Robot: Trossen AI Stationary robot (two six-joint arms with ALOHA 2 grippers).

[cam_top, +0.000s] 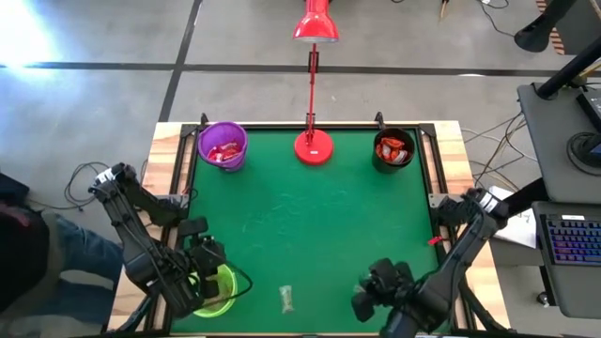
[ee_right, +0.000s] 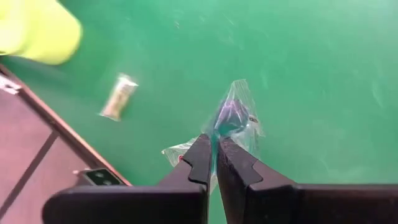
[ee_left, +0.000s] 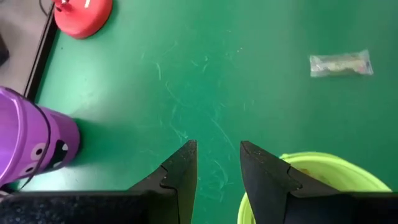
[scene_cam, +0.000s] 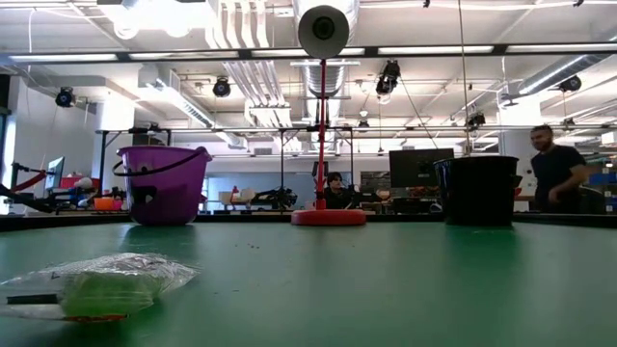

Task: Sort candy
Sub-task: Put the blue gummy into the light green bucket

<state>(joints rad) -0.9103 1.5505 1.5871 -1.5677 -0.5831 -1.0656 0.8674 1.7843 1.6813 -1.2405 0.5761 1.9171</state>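
Note:
My right gripper (ee_right: 213, 142) is shut on a candy (ee_right: 233, 115) in a clear wrapper with a dark sweet inside, above the green table near its front edge (cam_top: 368, 299). A second candy (cam_top: 286, 299) in a clear wrapper lies flat on the table between the two arms, also seen in the low view (scene_cam: 96, 284) and the right wrist view (ee_right: 118, 96). My left gripper (ee_left: 217, 149) stands open with nothing between its fingers, over the far rim of a lime-green cup (ee_left: 317, 177) at the near left (cam_top: 218, 291). My right gripper pinches the clear wrapper (ee_right: 217, 127) between its two fingertips, right beside the dark sweet. The fingers slant downward. The sweet sticks out past the fingertips, a loose end of wrapper (ee_right: 177, 152) shows to one side, and the candy is lifted clear of the table.
A purple bucket (cam_top: 223, 146) holding red candy stands at the far left. A black cup (cam_top: 392, 150) holding orange-red candy stands at the far right. Between them is the red lamp base (cam_top: 314, 146). The middle of the green table (cam_top: 310, 225) is bare.

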